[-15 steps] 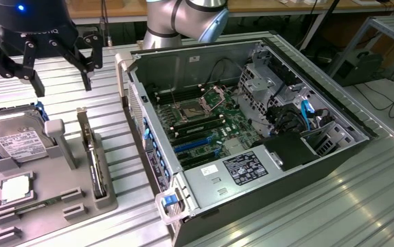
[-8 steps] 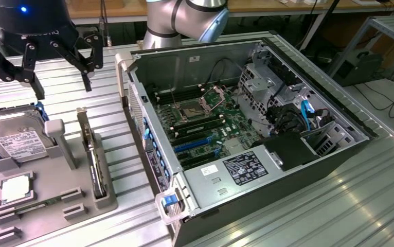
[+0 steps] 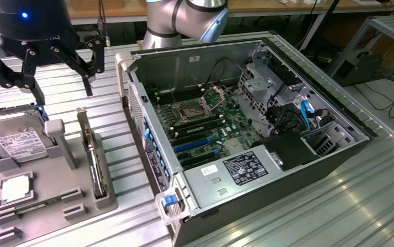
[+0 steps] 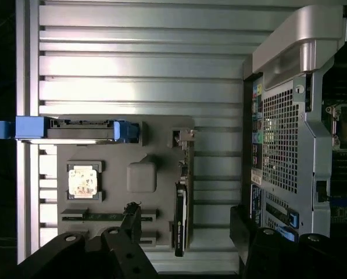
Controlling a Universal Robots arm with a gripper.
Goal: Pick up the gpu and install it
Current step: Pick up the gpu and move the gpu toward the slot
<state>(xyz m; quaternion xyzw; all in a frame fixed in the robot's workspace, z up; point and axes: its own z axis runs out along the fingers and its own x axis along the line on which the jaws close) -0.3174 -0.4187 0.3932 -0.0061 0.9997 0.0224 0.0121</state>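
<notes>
Black gpu [image 3: 95,162] stands edge-on in your grey holder [image 3: 49,180]; your gripper [image 3: 46,77] hangs over it, fingers spread wide, holding nothing.

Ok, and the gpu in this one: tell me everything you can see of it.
The gpu is a thin, flat black card seen edge-on, with a silvery metal bracket at one end. It stands upright on its long edge in a slot of the gray holder, which lies on the slatted metal table to the exterior view's left of the open computer case. Only the holder touches it. The gripper hangs open, clear of it. It is not yet installed.
</notes>
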